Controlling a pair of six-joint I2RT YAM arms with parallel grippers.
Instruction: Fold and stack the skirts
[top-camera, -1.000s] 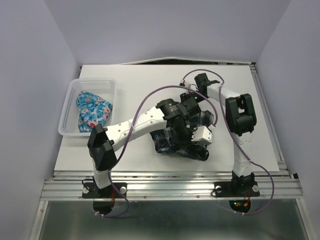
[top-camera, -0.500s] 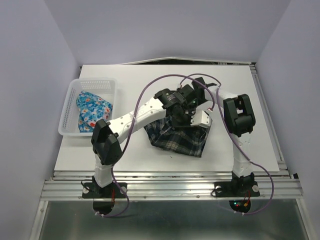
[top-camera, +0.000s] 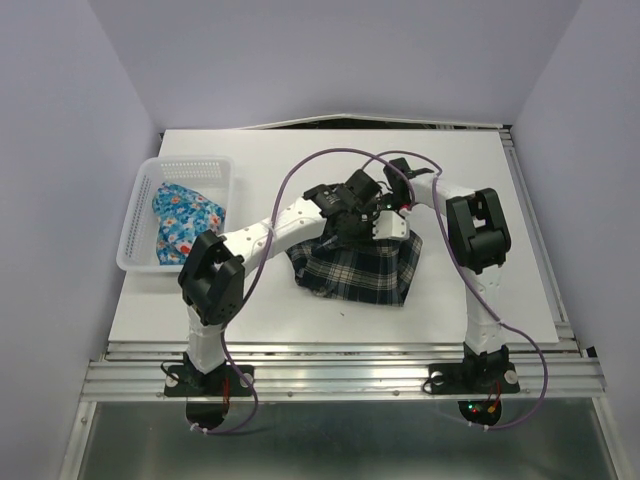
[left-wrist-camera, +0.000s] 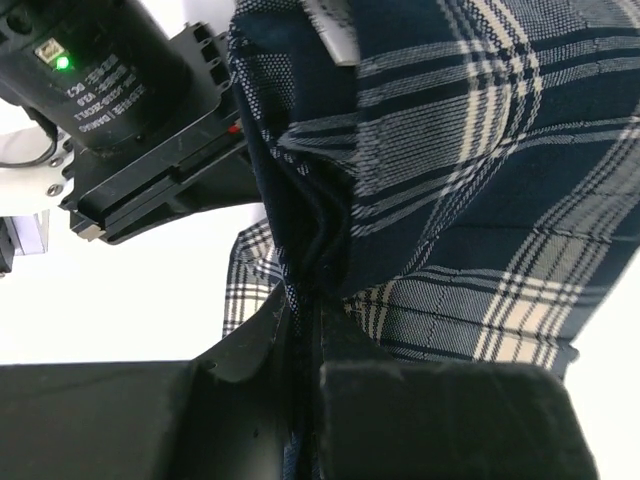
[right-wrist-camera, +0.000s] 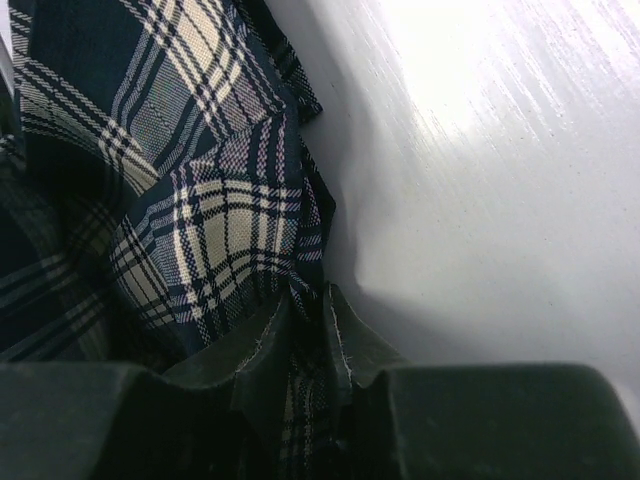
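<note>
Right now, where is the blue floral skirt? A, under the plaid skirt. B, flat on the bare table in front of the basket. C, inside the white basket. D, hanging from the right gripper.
C: the blue floral skirt lies bunched inside the white basket at the table's left, apart from the plaid skirt at mid-table.

Dark plaid skirt at table centre; blue floral skirt in basket.
</note>
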